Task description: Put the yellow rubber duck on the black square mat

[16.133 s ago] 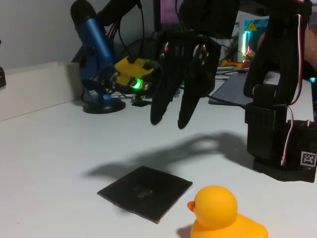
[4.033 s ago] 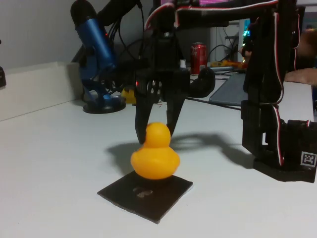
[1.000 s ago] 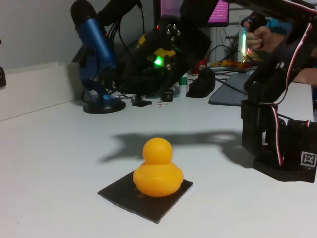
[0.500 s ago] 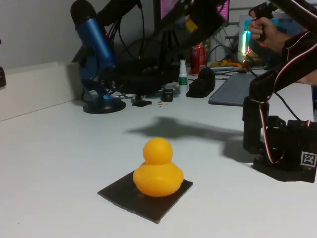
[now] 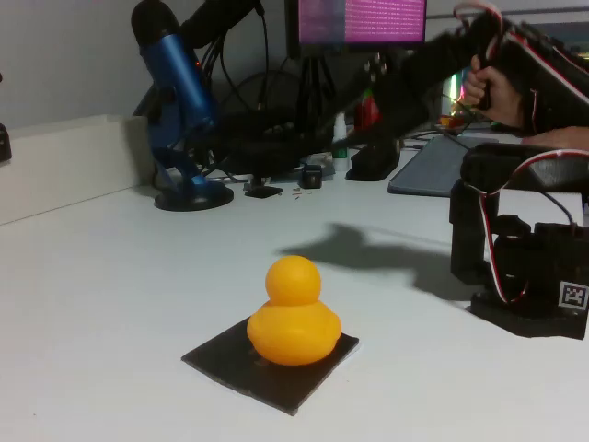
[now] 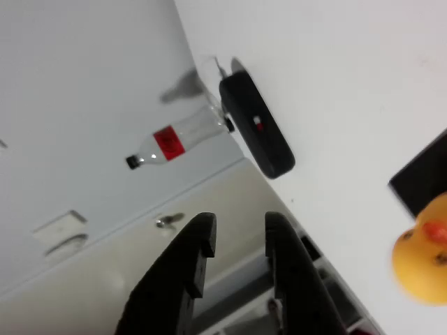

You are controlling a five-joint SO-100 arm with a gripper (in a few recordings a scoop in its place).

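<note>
The yellow rubber duck (image 5: 293, 315) stands upright on the black square mat (image 5: 225, 361) near the front of the white table. In the wrist view the duck (image 6: 422, 259) sits at the right edge beside a corner of the mat (image 6: 427, 173). My gripper (image 5: 394, 94) is a blurred dark shape held high above the back of the table, far up and right of the duck. The wrist view shows the gripper (image 6: 237, 227) with a narrow gap between its black fingers and nothing in it.
The robot base (image 5: 520, 272) stands at the right. A blue microphone (image 5: 179, 101), cables, a black mouse (image 5: 373, 161) and a monitor (image 5: 359, 18) line the back. A low ledge (image 5: 64, 161) runs along the left. A bottle (image 6: 171, 143) and a black device (image 6: 255, 125) show in the wrist view.
The arm has swung back, away from the duck, and its shadow has slid right. The duck has been moved onto the mat.
</note>
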